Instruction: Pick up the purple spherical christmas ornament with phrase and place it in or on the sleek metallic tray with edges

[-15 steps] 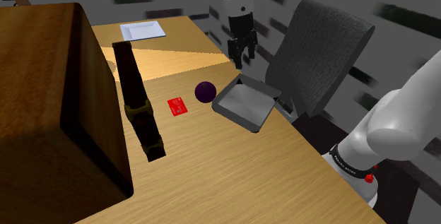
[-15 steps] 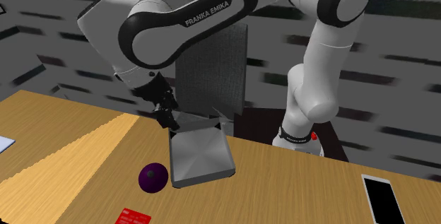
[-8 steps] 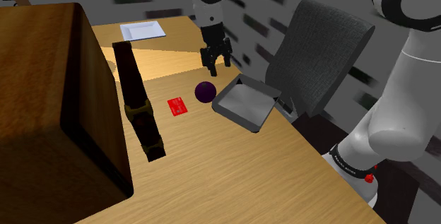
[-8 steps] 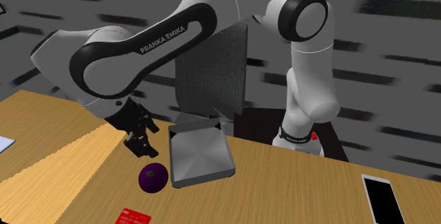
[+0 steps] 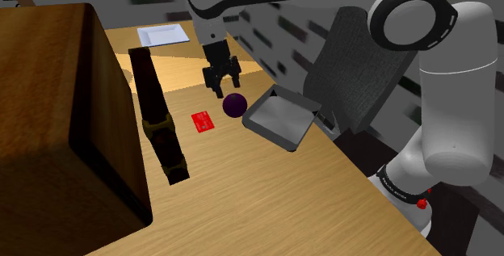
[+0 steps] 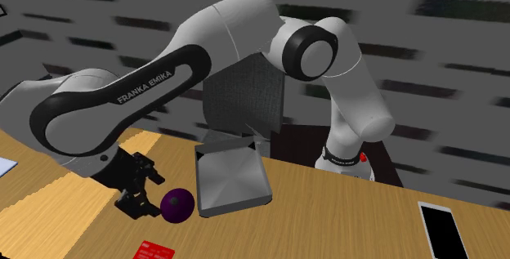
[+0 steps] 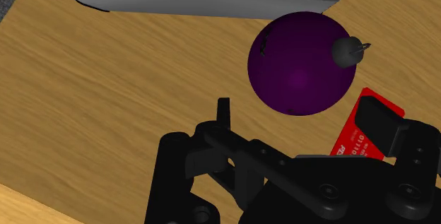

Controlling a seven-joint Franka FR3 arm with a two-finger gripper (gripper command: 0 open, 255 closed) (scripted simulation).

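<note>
On the wooden table (image 5: 258, 182), shoulder view: purple ornament (image 5: 235, 105) lies just beside the grey tray (image 5: 279, 125), with a red card (image 5: 203, 121) near its other side. The gripper (image 5: 221, 87) hangs just above it. Second exterior view: gripper low, close beside the ornament. Wrist view: fingers (image 7: 224, 113) spread apart, the ornament ahead between them, untouched.

The ornament (image 5: 235, 105) rests on the table (image 5: 242, 183) between card (image 5: 203, 122) and tray (image 5: 279, 118).
</note>
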